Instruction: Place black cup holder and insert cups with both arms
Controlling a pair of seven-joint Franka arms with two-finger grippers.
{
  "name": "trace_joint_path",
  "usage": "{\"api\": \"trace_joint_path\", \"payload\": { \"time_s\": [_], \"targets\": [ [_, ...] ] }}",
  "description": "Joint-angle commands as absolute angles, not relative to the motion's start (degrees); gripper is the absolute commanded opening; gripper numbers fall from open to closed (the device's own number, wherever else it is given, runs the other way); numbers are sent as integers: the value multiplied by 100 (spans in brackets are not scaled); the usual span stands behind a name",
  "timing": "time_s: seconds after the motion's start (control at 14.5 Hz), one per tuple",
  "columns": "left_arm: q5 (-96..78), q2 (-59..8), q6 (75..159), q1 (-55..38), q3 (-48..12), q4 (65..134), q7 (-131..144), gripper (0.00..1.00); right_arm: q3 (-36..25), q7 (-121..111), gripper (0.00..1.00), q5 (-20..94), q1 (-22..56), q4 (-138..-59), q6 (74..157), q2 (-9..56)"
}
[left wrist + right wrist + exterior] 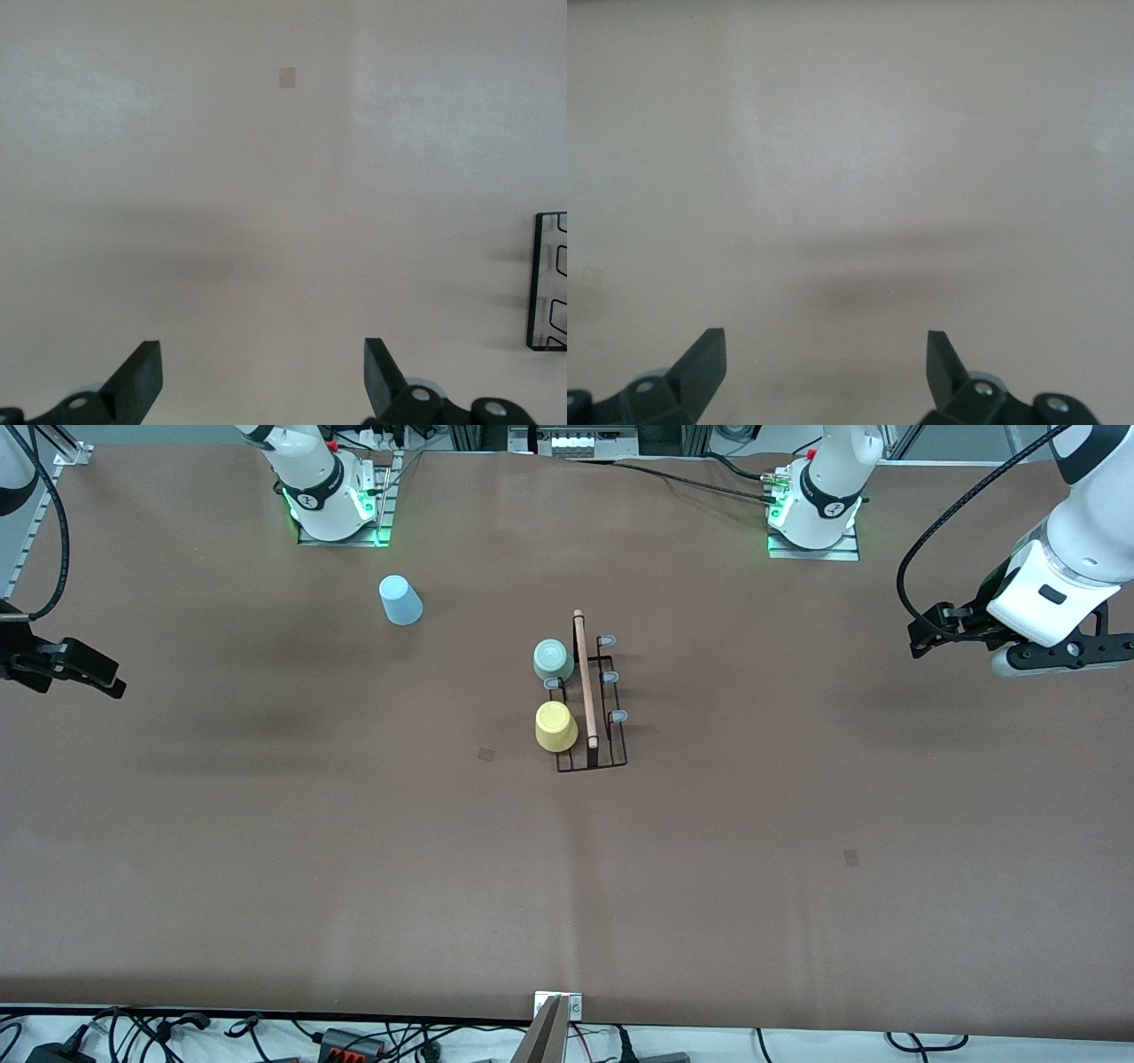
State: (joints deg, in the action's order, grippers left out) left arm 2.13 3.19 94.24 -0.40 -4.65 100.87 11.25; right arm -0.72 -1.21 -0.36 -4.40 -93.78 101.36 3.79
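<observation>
The black cup holder (591,700) stands mid-table, with the green cup (553,660) and yellow cup (556,726) on its pegs toward the right arm's end. The blue cup (400,600) sits upside down nearer the right arm's base, well apart. Wide bare table (797,868) surrounds them. The left gripper (262,376) and right gripper (825,367) hang over the table's ends, fingers apart, empty.

I can't read any text, label, brand or number anywhere from my station. The nearest thing to a sign is a small round dark emblem on each arm's base (306,500), and I can't make out what it says.
</observation>
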Motion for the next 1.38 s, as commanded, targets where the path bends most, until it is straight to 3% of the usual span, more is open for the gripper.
{"api": "trace_joint_path", "payload": {
  "time_s": [0.0, 1.31],
  "targets": [
    [132, 343, 9378, -26, -457, 10028, 1028, 100, -52, -158, 100, -9, -379, -9308, 10160, 474],
    [132, 334, 9378, -18, -457, 10028, 1002, 100, -70, -149, 100, -18, -308, -9272, 9835, 325]
  ]
}}
